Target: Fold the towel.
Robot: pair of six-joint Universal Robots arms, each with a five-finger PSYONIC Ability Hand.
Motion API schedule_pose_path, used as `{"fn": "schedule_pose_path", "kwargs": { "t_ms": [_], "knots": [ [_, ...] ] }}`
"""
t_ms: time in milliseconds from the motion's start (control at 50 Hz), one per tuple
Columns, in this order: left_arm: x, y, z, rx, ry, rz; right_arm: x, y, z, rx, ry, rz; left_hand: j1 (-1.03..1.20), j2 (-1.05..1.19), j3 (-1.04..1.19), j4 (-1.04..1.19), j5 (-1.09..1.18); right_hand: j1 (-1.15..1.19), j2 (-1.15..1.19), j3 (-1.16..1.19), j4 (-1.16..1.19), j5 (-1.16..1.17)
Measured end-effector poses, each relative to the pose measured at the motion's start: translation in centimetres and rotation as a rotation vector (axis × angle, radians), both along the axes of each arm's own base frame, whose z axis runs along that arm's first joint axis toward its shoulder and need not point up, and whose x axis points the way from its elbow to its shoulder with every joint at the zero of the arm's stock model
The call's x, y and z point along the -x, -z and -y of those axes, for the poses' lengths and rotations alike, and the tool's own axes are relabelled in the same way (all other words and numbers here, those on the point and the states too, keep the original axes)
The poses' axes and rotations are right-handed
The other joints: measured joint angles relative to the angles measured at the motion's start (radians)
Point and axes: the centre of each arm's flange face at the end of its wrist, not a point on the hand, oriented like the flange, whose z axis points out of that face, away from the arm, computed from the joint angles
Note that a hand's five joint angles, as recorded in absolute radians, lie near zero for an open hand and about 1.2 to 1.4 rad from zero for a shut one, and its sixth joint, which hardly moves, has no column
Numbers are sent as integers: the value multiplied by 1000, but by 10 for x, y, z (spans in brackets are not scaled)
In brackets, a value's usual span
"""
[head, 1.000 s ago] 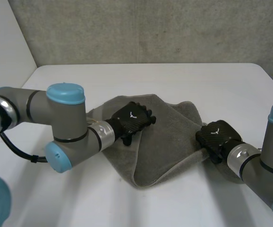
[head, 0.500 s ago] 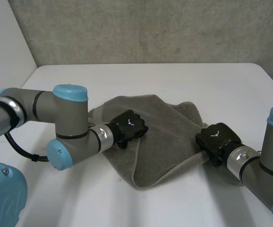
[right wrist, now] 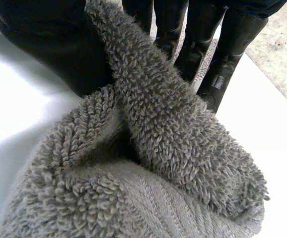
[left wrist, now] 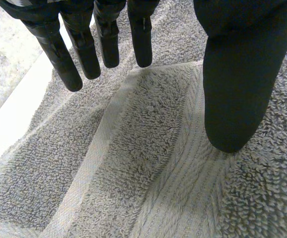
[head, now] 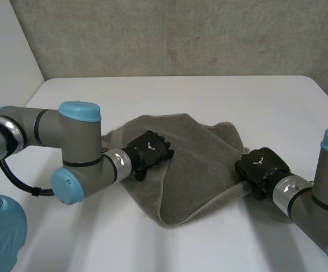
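Note:
A grey towel (head: 201,164) lies crumpled on the white table (head: 209,93), with one flap folded over its middle. My left hand (head: 150,153) rests on the towel's left part, open; in its wrist view the straight fingers (left wrist: 108,39) and the thumb (left wrist: 238,74) stand apart over a hemmed edge of the towel (left wrist: 148,163). My right hand (head: 260,165) is at the towel's right edge. There a thick fold of towel (right wrist: 173,148) is pinched between its thumb (right wrist: 49,44) and its fingers (right wrist: 233,39).
Bare white table lies behind the towel and in front of it. A grey concrete wall (head: 181,34) closes off the back, and the table's left edge (head: 36,93) meets a pale side wall.
My left hand slid a little to the front and leftward across the towel; its fingers curled briefly half a second ago and are straight again. The right hand kept its grip and place.

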Motion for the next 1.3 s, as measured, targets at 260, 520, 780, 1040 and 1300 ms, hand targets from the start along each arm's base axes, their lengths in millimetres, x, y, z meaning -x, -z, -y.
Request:
{"fn": "schedule_pose_path", "kwargs": {
  "t_ms": [260, 520, 780, 1040, 1300],
  "knots": [
    [-2, 5, -3, -17, 0, 11, 0, 1, 0, -1, 0, 0, -13, -12, -12, -12, -13, 0, 0, 0, -2, 0],
    [-3, 7, -5, -20, -1, 13, 0, 2, 0, -4, 0, -2, 335, 447, 436, 438, 427, -10, -10, -10, -15, -3],
    [-3, -28, 5, 98, -48, -53, 0, 2, 0, -5, -1, -3, 337, 591, 589, 592, 582, -28, -24, -24, -28, -18],
    [-25, -30, 2, 77, -95, -45, 0, 2, 0, -5, -2, -4, 364, 573, 575, 595, 596, -34, -29, -32, -34, -23],
    [-24, -15, -8, 32, -65, -29, 0, 2, -1, -7, -3, -5, -149, -152, -146, -148, -149, -52, -44, -46, -49, -36]
  ]
}}
